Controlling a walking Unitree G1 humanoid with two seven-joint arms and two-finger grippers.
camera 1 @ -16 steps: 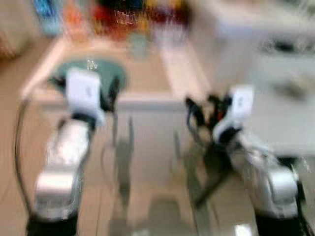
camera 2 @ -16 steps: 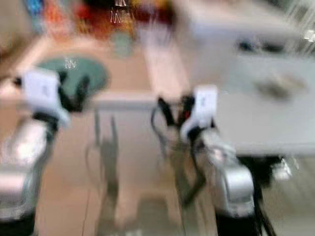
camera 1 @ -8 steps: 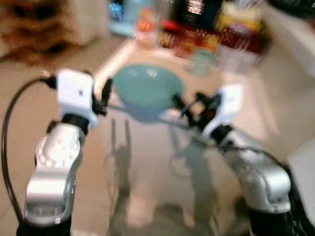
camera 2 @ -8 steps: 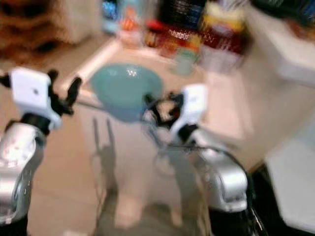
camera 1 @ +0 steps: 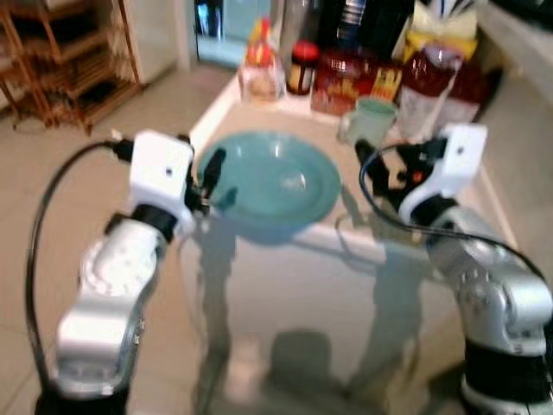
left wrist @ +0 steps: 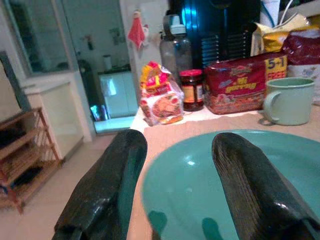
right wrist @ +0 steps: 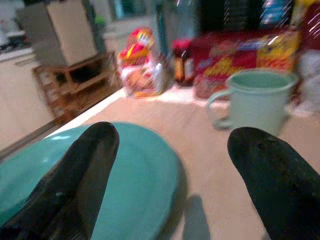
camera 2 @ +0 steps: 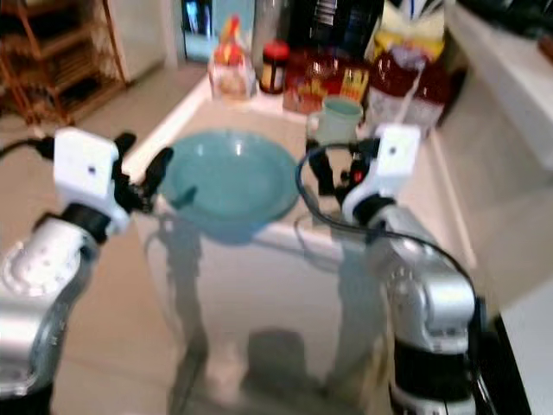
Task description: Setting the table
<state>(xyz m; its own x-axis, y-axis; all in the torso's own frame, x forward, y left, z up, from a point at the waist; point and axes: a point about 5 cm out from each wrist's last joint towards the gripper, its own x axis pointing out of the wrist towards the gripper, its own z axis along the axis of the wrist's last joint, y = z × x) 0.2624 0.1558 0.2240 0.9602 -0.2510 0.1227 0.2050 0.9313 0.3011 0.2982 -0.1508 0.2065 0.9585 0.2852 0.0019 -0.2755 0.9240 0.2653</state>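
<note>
teal plate (camera 1: 275,180) on table (camera 1: 432,226) | left gripper (camera 1: 210,175) at its left rim, fingers apart | right gripper (camera 1: 370,169) right of it, fingers apart | green mug (camera 1: 371,120) behind

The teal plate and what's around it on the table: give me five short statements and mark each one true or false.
1. The round teal plate lies at the near end of the pale table. True.
2. A pale green mug stands beyond the plate. True.
3. The left gripper is shut on the plate's rim. False: its black fingers stand apart, open, at the plate's left edge, as the left wrist view shows.
4. The mug stands on the plate. False: it stands on the table, apart from the plate.
5. The right gripper holds the mug. False: it is open and empty, near the plate's right side, short of the mug.
</note>
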